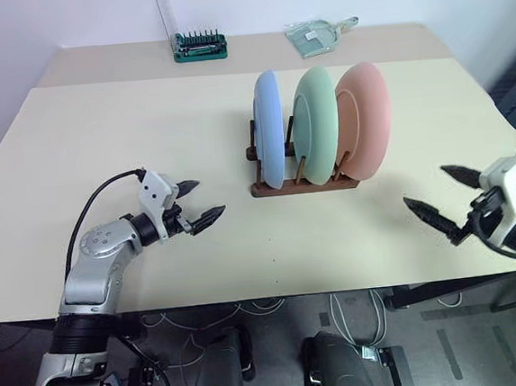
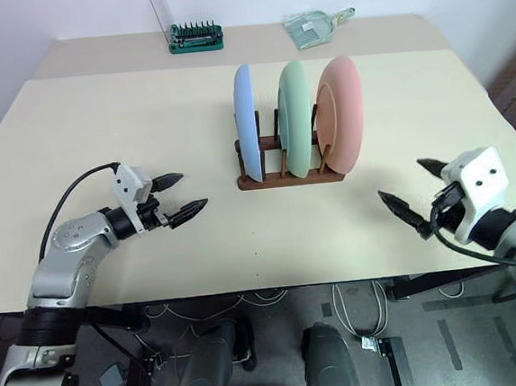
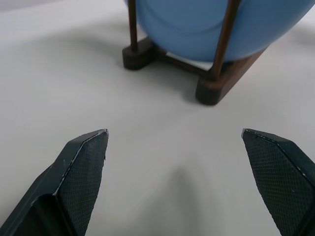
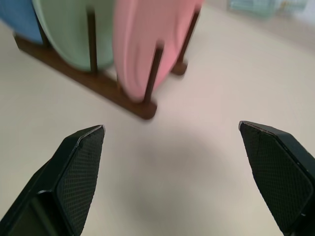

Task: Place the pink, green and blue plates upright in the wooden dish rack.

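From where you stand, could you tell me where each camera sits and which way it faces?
Head, left and right eye: look forward and down at the table; both arms show, with left gripper and right gripper open.
Left wrist: looks along its fingers at the blue plate in the wooden dish rack.
Right wrist: looks along its fingers at the pink plate and green plate.
All views share the rack.
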